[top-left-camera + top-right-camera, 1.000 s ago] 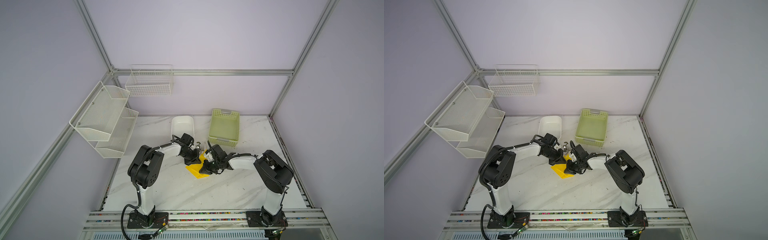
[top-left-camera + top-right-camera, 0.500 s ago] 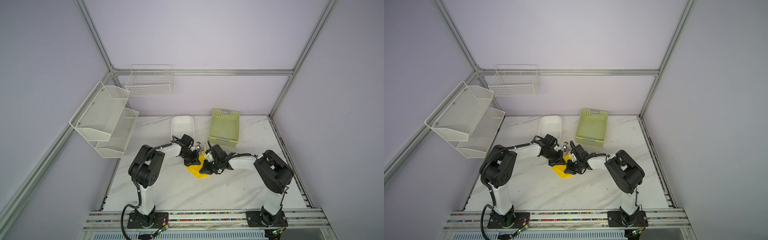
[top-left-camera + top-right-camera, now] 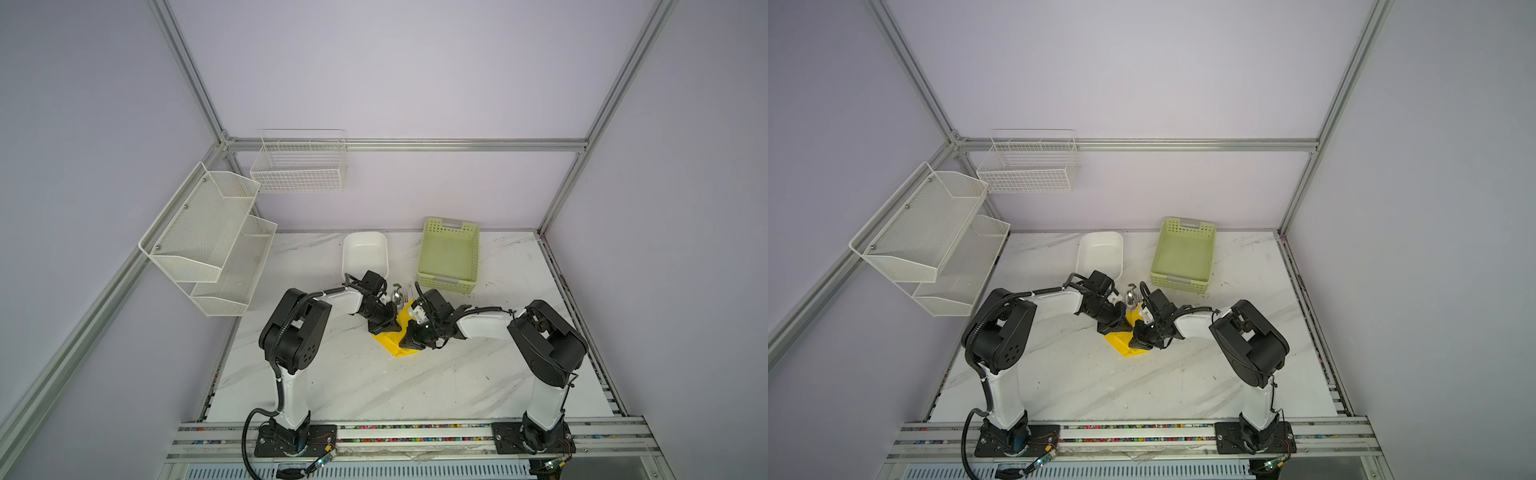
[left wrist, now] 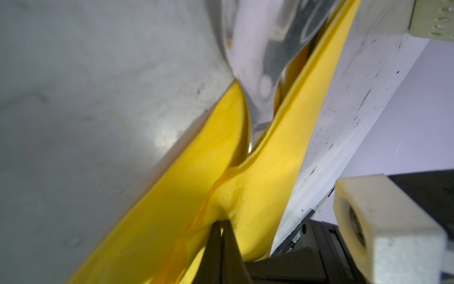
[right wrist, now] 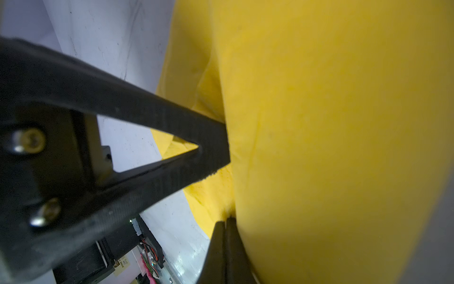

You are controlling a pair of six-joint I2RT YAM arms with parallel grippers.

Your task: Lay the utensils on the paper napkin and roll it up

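Table [image 3: 374, 386] centre, toward the back edge: nothing shifted this past second. Left gripper [image 4: 222, 225] and right gripper [image 5: 225, 221] stay pinched on the folded paper napkin [image 3: 395, 347], utensils [image 3: 397, 296] poking out; rolling seems paused.

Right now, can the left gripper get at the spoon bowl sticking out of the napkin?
Probably yes. The spoon bowl lies bare just beyond the left gripper, nothing between them; but that gripper is shut, tips against the paper napkin, and must lift off first.
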